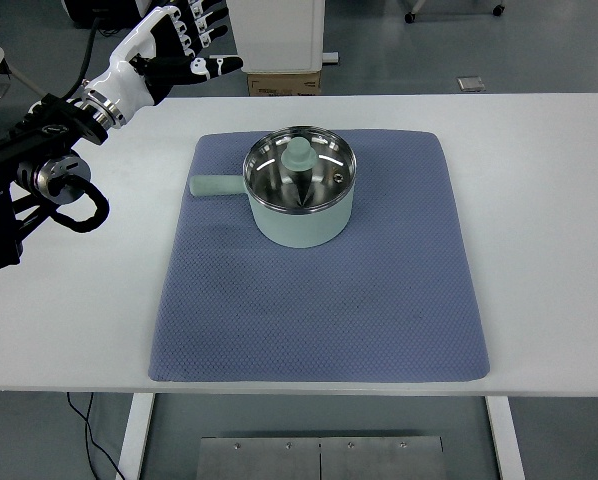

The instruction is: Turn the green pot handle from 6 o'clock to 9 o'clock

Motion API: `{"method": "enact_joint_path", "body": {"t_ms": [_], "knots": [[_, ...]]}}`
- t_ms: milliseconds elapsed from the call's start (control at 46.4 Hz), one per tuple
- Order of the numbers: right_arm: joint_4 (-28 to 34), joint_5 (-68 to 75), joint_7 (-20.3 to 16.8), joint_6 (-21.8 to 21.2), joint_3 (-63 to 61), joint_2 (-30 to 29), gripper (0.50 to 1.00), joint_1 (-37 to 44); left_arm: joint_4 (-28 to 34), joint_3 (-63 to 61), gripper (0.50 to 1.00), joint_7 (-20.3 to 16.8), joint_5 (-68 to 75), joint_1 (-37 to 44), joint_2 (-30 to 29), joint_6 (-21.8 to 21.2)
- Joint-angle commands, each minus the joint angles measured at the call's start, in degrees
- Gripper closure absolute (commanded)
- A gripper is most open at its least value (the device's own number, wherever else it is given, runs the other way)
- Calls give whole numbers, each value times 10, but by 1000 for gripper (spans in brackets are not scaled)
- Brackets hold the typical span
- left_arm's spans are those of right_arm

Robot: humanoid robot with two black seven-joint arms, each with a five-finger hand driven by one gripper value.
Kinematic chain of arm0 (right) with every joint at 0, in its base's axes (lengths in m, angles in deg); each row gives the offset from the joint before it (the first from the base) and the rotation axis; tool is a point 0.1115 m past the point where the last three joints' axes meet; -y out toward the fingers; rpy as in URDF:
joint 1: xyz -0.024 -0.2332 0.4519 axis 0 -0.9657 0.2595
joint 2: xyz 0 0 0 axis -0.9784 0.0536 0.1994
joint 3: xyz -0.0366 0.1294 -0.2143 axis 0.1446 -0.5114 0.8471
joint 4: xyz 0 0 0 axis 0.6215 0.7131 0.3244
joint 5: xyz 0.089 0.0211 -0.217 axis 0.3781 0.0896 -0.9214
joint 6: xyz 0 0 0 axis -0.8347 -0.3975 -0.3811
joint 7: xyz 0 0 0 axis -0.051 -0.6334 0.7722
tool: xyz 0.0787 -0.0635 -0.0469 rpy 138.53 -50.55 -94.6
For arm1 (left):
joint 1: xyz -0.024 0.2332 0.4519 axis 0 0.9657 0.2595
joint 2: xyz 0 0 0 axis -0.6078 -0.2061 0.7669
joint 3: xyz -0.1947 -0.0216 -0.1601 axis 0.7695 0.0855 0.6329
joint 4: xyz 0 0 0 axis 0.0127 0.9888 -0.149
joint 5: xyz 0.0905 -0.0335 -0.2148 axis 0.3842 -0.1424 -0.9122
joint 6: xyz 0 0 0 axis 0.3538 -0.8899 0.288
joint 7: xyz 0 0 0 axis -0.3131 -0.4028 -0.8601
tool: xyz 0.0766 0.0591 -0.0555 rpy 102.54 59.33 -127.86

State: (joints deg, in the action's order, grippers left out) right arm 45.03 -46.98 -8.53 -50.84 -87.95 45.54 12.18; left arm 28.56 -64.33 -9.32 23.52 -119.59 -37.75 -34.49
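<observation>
The pot [301, 200] sat on the blue mat [319, 300] toward the far side of the worktop [539, 250], a little left of the worktop's middle, with its glass lid [300, 170] on and the lid's green knob [299, 153] upright at the centre. Its handle [217, 186] stuck straight out toward the worktop's left edge and lay level over the mat, which read as the 9 o'clock position from the robot's side. Judged from that alone, the turn the task asked for looked already done: nothing about the handle pointed toward the near edge, where 6 o'clock would have been. The left hand [174, 48] hung above the far left corner of the worktop, well apart from the pot, its fingers spread and relaxed and holding nothing; the arm behind it came in from the left edge. The right hand was nowhere in view. No part of the robot touched the pot or the mat. What seemed to be left, if anything, was only for the arm to clear away and rest, since the pot stood square on the mat and the handle needed no further visible correction. Whether the handle sat exactly on 9 o'clock or a shade off it could not be settled from this steep view, though any error looked slight.
</observation>
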Motion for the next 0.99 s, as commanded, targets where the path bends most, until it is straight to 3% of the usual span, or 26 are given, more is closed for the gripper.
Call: {"method": "enact_joint_path", "body": {"t_ms": [0,624,969], "knots": [[0,0,0,0,0,0,500,0,3,0,500,6,-27,12,0,-18],[0,0,0,0,0,0,500,0,39,4,500,6,-172,77,26,-54],[0,0,0,0,0,0,500,0,67,35,500,6,-184,107,32,-58]]}}
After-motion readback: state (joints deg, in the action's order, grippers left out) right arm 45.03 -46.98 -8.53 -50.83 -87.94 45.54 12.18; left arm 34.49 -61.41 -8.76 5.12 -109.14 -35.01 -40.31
